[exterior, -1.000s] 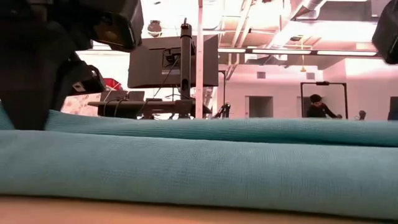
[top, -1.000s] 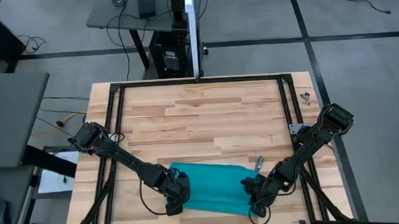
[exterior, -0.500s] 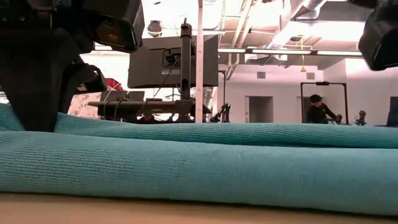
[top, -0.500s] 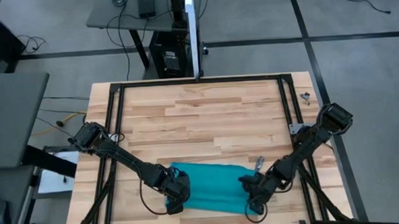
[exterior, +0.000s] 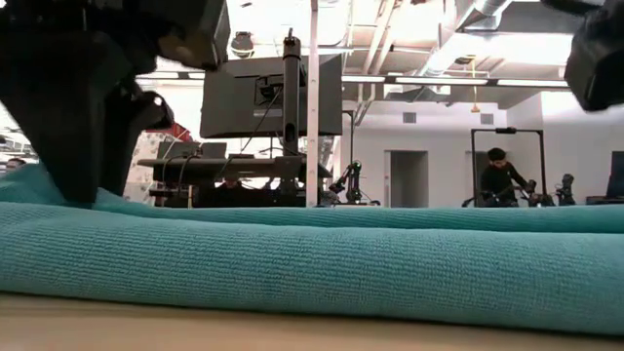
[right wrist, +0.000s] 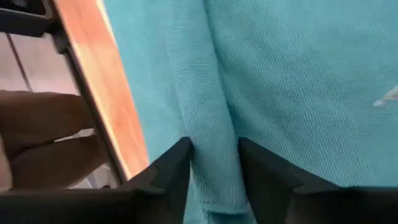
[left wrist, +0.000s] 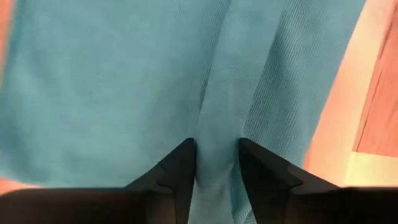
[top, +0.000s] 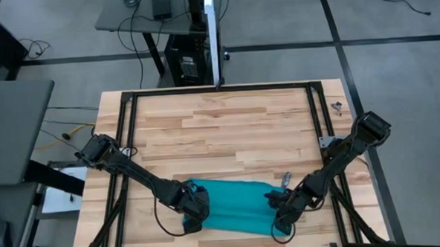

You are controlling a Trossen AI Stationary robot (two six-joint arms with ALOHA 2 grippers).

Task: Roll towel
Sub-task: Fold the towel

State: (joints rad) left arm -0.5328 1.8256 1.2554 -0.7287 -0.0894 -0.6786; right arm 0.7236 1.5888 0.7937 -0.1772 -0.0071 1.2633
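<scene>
You're mid-roll: the towel (top: 238, 206) is lying at the table's (top: 228, 130) near edge, and the left gripper (left wrist: 216, 163) and right gripper (right wrist: 213, 163) are each straddling its rolled fold, narrowly parted. Next, you're likely re-gripping and rolling both ends evenly.

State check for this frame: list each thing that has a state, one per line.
towel: partly rolled, lying flat near the table's front edge, a raised fold along it.
left gripper: at the towel's left end, fingers straddling the fold with cloth between them.
right gripper: at the towel's right end, fingers either side of the fold.
table: bare wood behind the towel.
</scene>
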